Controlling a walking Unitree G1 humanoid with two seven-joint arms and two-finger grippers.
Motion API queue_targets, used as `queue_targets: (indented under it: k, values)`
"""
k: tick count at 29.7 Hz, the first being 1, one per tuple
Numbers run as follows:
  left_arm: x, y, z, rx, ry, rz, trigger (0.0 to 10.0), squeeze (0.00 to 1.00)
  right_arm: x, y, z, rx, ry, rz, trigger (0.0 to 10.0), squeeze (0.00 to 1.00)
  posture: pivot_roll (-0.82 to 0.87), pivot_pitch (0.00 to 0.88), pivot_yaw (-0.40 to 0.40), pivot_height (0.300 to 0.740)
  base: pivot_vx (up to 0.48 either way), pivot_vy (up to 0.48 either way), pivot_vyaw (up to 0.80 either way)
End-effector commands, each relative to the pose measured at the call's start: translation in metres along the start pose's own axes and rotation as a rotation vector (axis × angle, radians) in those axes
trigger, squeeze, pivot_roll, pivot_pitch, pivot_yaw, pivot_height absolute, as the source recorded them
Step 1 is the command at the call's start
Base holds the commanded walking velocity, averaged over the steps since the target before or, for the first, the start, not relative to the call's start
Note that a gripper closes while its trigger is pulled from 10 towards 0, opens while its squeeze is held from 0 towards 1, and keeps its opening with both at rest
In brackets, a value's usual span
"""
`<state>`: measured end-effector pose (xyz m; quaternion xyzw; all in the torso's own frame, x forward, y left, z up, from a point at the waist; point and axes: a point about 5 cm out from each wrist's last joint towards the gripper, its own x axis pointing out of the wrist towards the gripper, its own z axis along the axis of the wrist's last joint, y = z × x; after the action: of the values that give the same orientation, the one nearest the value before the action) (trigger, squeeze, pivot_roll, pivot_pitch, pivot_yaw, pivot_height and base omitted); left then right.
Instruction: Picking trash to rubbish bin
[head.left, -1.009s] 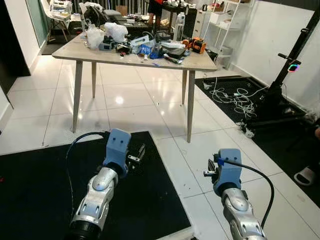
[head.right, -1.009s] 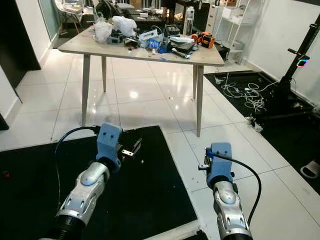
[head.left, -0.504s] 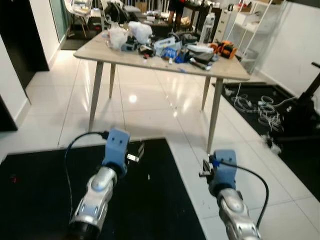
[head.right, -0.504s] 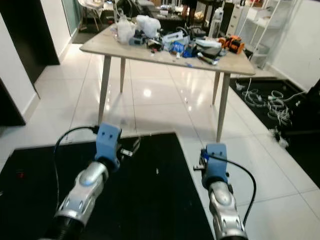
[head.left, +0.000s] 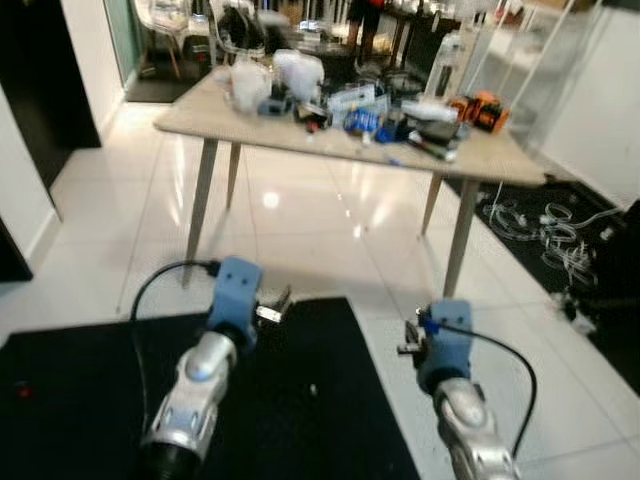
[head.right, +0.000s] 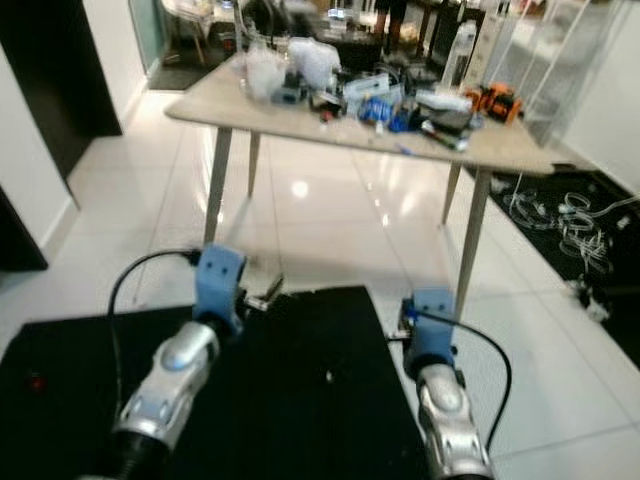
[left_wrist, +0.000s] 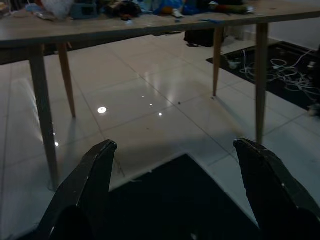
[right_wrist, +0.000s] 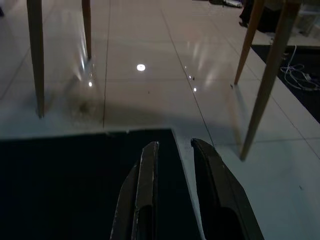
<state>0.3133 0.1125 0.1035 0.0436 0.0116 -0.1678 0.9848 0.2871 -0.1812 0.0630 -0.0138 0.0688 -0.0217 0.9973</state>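
A workshop-like room: a cluttered surface (head.left: 500, 160) of tools and bags, loose cables (head.left: 545, 235) on a dark mat, shelving (head.left: 495, 50) behind.

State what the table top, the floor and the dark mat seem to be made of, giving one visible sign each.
Table top: pale wood or laminate, matt with faint grain. Floor: glossy white tile, with grout lines and lamp reflections. Mat: black, dull, probably rubber or carpet; no shine.
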Motion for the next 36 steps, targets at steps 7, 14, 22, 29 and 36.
queue_targets:
  k: [7, 14, 22, 29, 36]
  values:
    - [-0.0010, -0.0077, -0.0029, 0.000, 0.014, -0.020, 10.0, 0.00, -0.0032, -0.0052, -0.0021, 0.020, 0.019, -0.012, 10.0, 0.00, -0.12, 0.015, -0.042, 0.740, 0.459, 0.000, -0.11]
    - [-0.0025, -0.0100, -0.0038, -0.003, 0.017, -0.024, 10.0, 0.00, -0.0042, -0.0069, -0.0035, 0.003, 0.028, -0.016, 10.0, 0.00, -0.12, 0.021, -0.045, 0.740, 0.454, 0.000, -0.54]
    - [-0.0040, -0.0109, -0.0042, -0.004, 0.021, -0.026, 10.0, 0.00, -0.0044, -0.0064, -0.0023, 0.002, 0.022, -0.015, 10.0, 0.00, -0.12, 0.025, -0.045, 0.740, 0.452, 0.000, 0.00]
    - [-0.0042, -0.0115, -0.0040, -0.004, 0.022, -0.032, 10.0, 0.00, -0.0050, -0.0058, -0.0018, 0.003, 0.021, -0.016, 10.0, 0.00, -0.12, 0.028, -0.042, 0.740, 0.450, 0.000, 0.00]
    - [-0.0038, -0.0124, -0.0036, -0.007, 0.022, -0.035, 10.0, 0.00, -0.0050, -0.0070, -0.0004, 0.005, 0.015, -0.023, 10.0, 0.00, -0.12, 0.027, -0.046, 0.740, 0.450, 0.000, 0.00]
